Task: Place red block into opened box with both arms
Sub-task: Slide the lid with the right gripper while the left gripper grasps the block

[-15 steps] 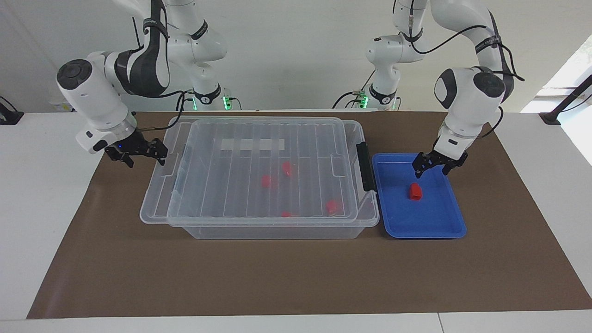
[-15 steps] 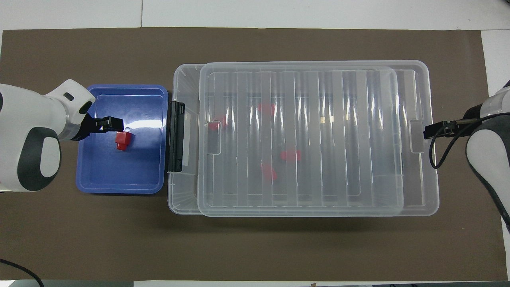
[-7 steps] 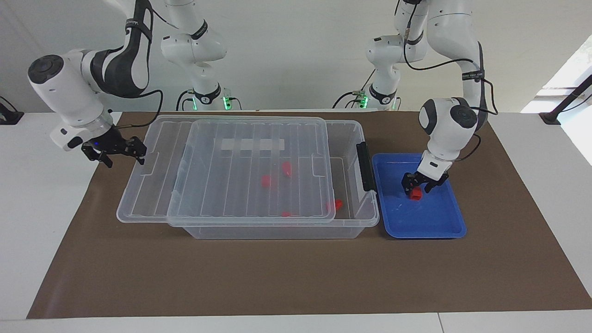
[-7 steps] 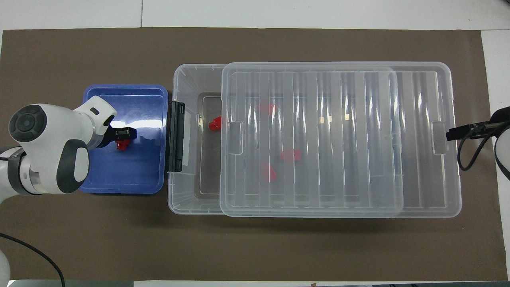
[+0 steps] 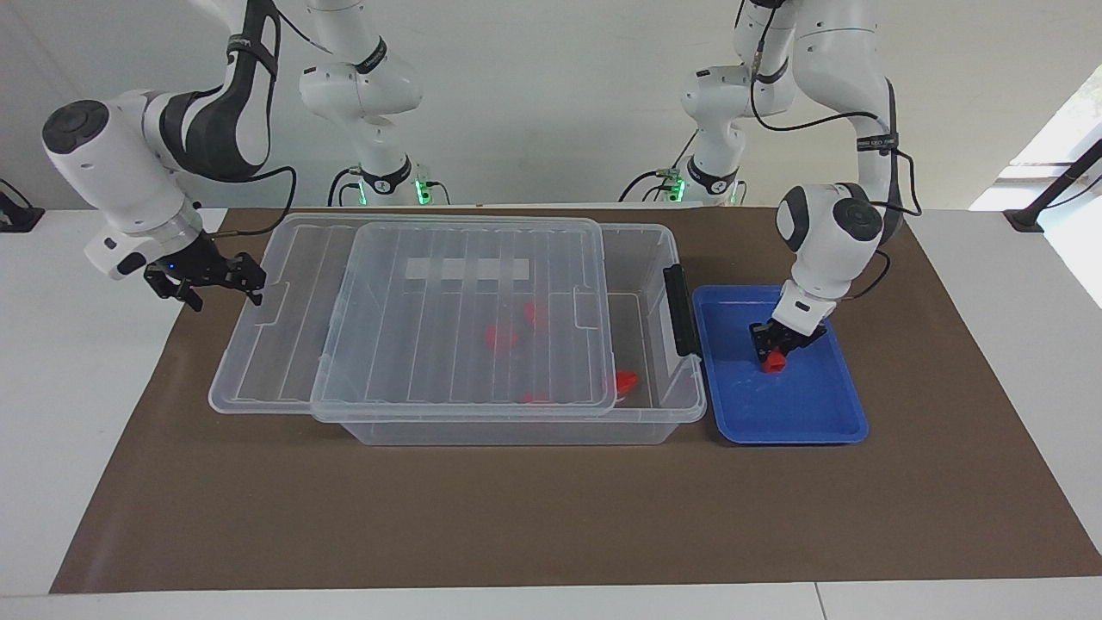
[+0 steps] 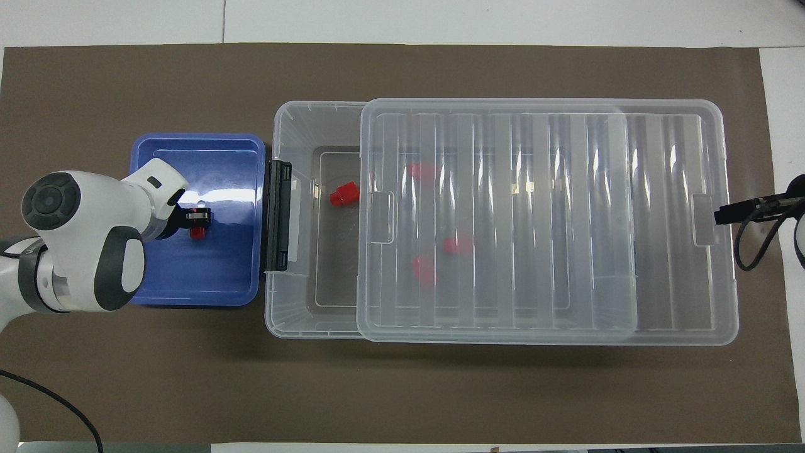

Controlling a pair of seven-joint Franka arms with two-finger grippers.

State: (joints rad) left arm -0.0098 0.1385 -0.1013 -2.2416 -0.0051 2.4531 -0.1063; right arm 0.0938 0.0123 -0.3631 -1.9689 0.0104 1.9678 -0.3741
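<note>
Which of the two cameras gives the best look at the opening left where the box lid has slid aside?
The overhead view: it looks straight down into the uncovered strip of the box beside the lid, with one red piece lying there unobscured. The facing view shows that gap slantwise, partly through the box wall.

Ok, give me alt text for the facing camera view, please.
The left gripper is shut on the red block in the blue tray. Beside it, the clear box has its lid slid partly off toward the right gripper.
</note>
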